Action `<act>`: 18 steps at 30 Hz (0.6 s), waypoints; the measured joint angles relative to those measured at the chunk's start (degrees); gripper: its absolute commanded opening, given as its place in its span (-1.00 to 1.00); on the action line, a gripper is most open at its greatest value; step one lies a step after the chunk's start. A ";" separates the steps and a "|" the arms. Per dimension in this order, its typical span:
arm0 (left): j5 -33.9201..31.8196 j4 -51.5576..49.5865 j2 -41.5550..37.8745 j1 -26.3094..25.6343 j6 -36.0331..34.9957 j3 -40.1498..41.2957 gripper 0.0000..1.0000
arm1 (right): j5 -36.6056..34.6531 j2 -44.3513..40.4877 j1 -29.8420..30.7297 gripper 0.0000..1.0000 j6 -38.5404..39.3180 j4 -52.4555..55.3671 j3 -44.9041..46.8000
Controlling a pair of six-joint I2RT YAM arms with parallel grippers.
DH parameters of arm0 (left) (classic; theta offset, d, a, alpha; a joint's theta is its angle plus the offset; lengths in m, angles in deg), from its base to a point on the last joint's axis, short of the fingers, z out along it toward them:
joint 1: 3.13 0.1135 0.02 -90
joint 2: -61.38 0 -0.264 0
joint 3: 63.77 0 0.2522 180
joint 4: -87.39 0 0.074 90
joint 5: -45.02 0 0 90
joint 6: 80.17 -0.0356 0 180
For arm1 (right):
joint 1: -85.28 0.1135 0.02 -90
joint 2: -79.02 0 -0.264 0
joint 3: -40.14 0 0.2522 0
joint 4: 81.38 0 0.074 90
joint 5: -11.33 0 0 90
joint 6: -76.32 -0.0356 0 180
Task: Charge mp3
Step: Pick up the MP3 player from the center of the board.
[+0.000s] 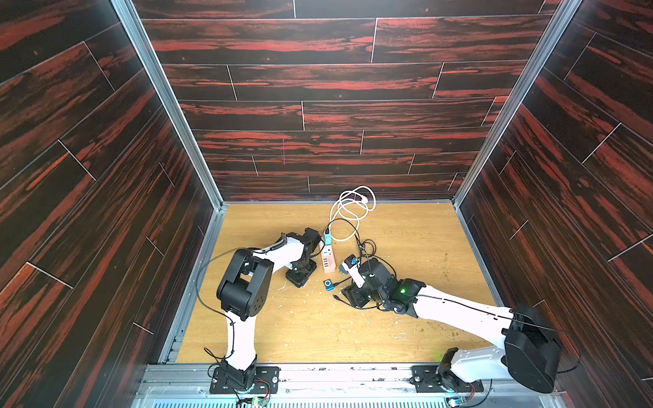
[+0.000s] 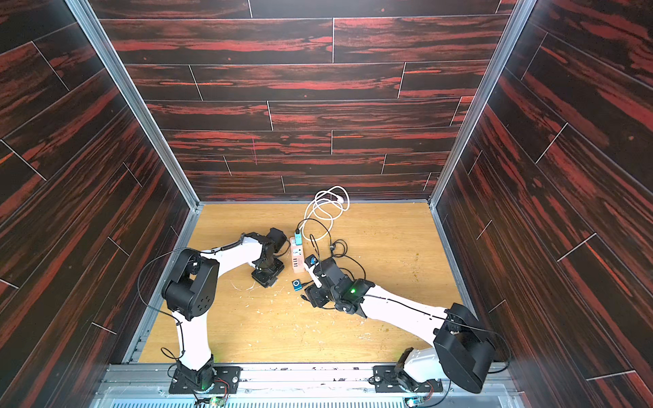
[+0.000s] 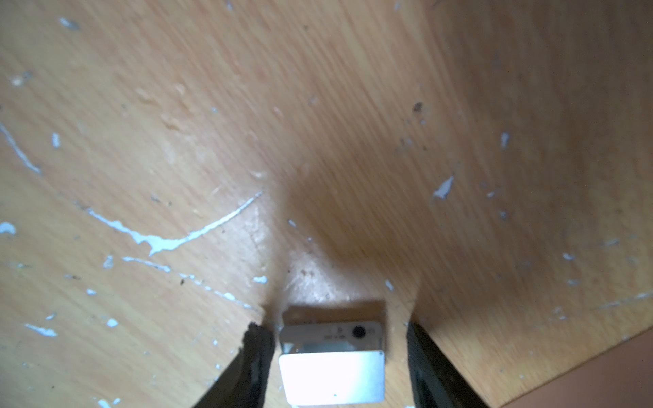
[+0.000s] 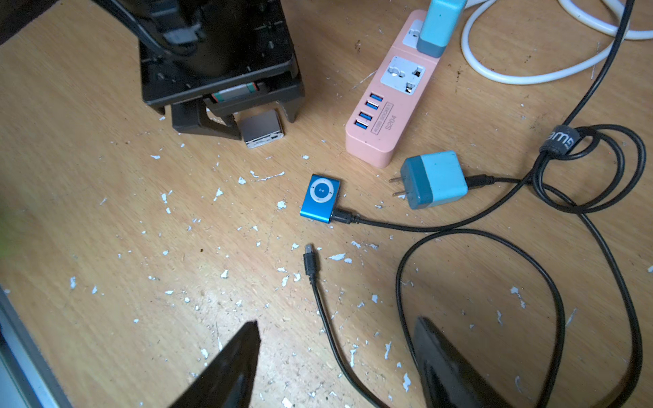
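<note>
The mp3 player (image 4: 319, 197) lies on the table (image 4: 141, 229) before the power strip (image 4: 385, 116), loose charger (image 4: 438, 178) to its right.

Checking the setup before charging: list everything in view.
Table: one, light wood, under everything.
Walls: three, dark red-black, around it.
Power strip: one, pink, mid-table.
Plugged adapter: one, blue, in the strip.
Loose adapter: one, blue, lying beside the strip.
Blue mp3 player: one, near the strip's end, black cable attached.
Silver mp3 player: one, between the left jaws.
Black cables: two; the second leaves the loose adapter.
Free plug: one, black, near the blue player.
White cable: one, coiled by the back wall.
Left arm: one, white-black, jaws apart astride the silver player.
Right arm: one, white-black, jaws apart, empty.
</note>
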 measured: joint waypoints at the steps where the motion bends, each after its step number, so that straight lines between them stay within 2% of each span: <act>1: -0.04 0.07 -0.02 -0.11 0.00 0.00 0.31 | 0.00 0.09 0.00 0.43 0.00 -0.02 0.00; 7: -0.09 0.61 -0.26 -0.28 0.00 0.39 0.31 | -0.04 0.24 0.02 0.43 0.00 0.15 0.00; 18: -0.33 1.31 -0.98 -0.57 0.00 1.68 0.16 | -0.17 0.28 0.02 0.43 0.00 0.61 -0.15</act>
